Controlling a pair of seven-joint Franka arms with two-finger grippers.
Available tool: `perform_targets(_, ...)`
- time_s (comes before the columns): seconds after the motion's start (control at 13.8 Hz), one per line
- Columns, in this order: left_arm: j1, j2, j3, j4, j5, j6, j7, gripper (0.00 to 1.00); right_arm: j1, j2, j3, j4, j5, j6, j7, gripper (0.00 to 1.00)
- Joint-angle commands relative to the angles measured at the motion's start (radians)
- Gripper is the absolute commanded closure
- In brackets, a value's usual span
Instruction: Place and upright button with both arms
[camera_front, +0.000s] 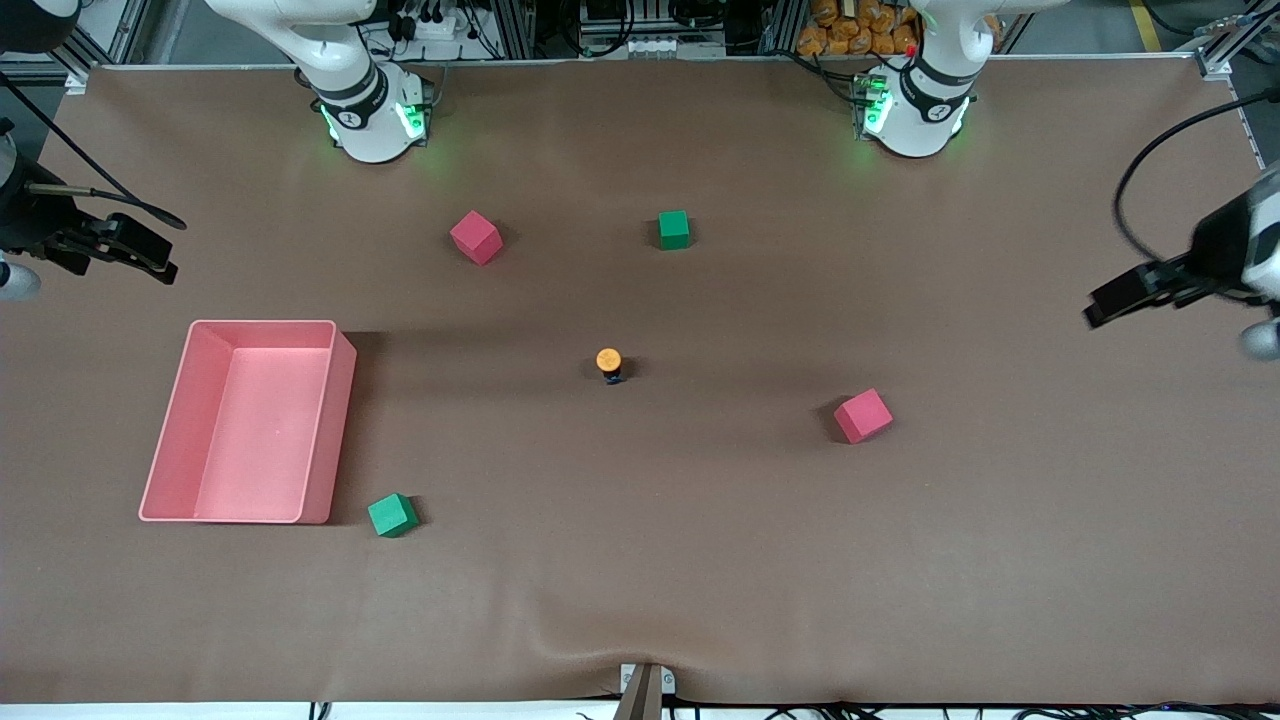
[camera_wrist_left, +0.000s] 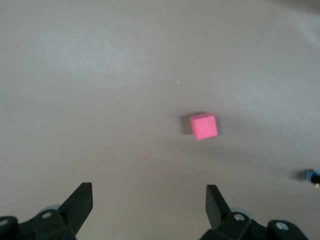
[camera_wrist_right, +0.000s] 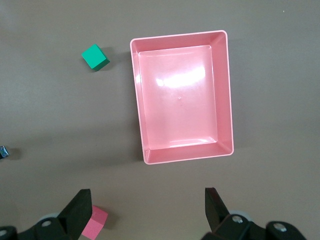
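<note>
Green foam cube (camera_front: 392, 515) lies nearest front camera, just beside corner of empty pink plastic rectangular bin (camera_front: 330, 440) on brown tabletop (camera_front: 640, 560). Tiny push-button, orange cap on black-and-blue body (camera_front: 609, 364), stands upright mid-tabletop, apart from everything. Pink foam cube (camera_front: 863, 416) sits toward my left arm's end. My left gripper (camera_wrist_left: 149, 201) hangs released over that end; my right gripper (camera_wrist_right: 148, 205) hangs released over tabletop beside bin. My left arm is moving; my right arm waits.
</note>
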Motion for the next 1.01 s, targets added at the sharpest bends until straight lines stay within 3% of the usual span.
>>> perform_targets(0.0, -0.028, -0.137, 0.023, -0.170, -0.023, 0.014, 0.040, 0.00, -0.014, -0.002, 0.010, 0.006, -0.003, -0.011, -0.007, 0.00)
perform_targets(0.22, -0.090, -0.191, 0.045, -0.230, -0.011, 0.014, 0.032, 0.00, -0.014, -0.002, 0.010, 0.006, 0.003, -0.009, -0.008, 0.00)
perform_targets(0.94, -0.121, -0.191, 0.050, -0.135, 0.073, -0.058, 0.040, 0.00, -0.014, -0.001, 0.010, 0.006, 0.003, -0.009, -0.007, 0.00)
